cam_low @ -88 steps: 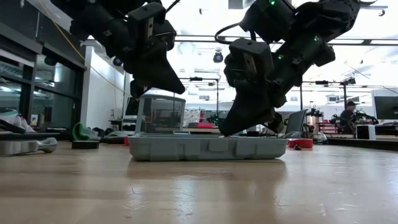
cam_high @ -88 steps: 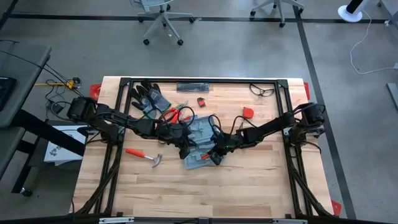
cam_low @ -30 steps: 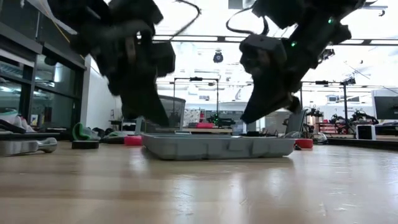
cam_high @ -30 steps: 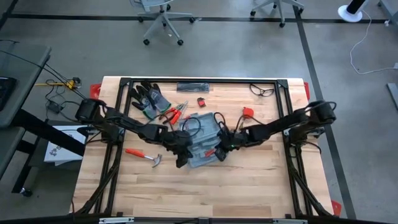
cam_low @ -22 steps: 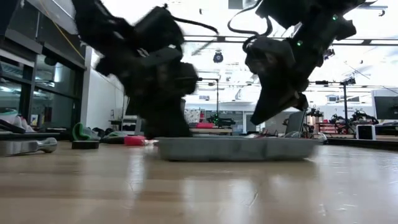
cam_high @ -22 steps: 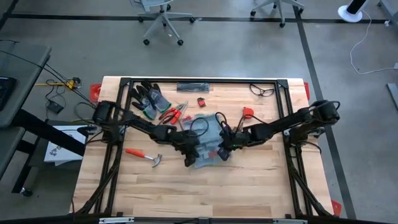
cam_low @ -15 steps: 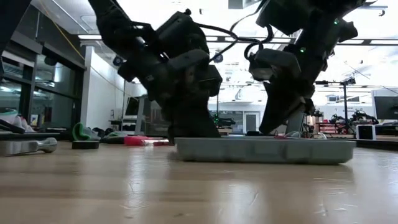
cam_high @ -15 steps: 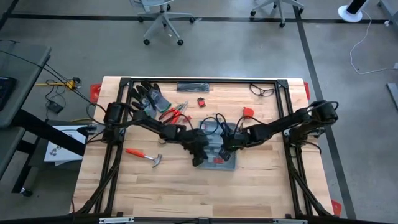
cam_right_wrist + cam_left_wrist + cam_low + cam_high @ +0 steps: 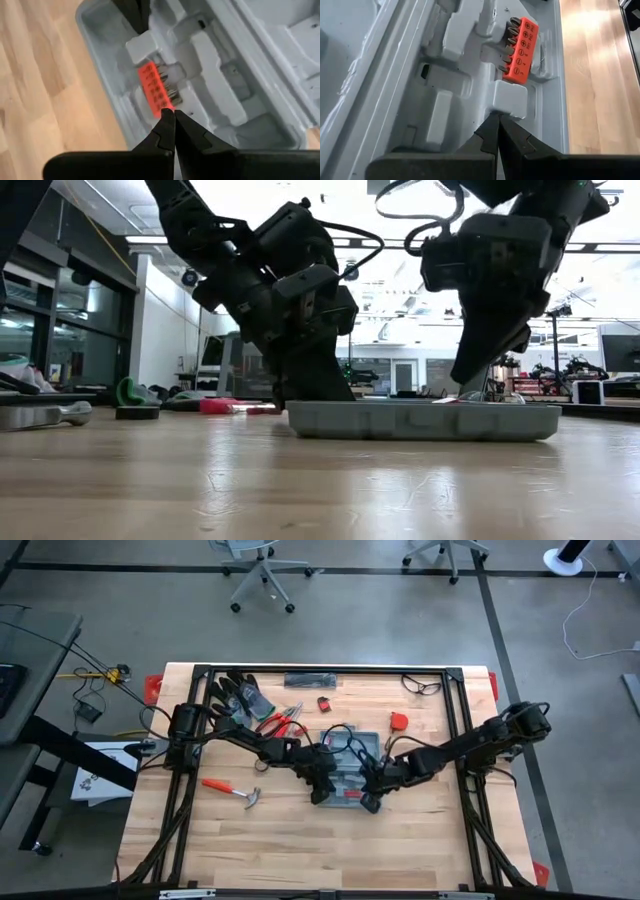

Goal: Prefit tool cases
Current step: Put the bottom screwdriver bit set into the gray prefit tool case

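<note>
The open tool case point(image 9: 347, 768) lies mid-worktop. The left gripper point(image 9: 497, 118) and right gripper point(image 9: 174, 114), both pinched together and empty, poke inside near the orange bit holder point(image 9: 520, 50). Best press gently, keeping the case square.

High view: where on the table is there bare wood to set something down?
The whole near strip of the wooden table is bare, below the red-handled hammer and the open blue-grey plastic tool case. The far side is crowded: dark gloves, red pliers, both shut claws over the case.
</note>
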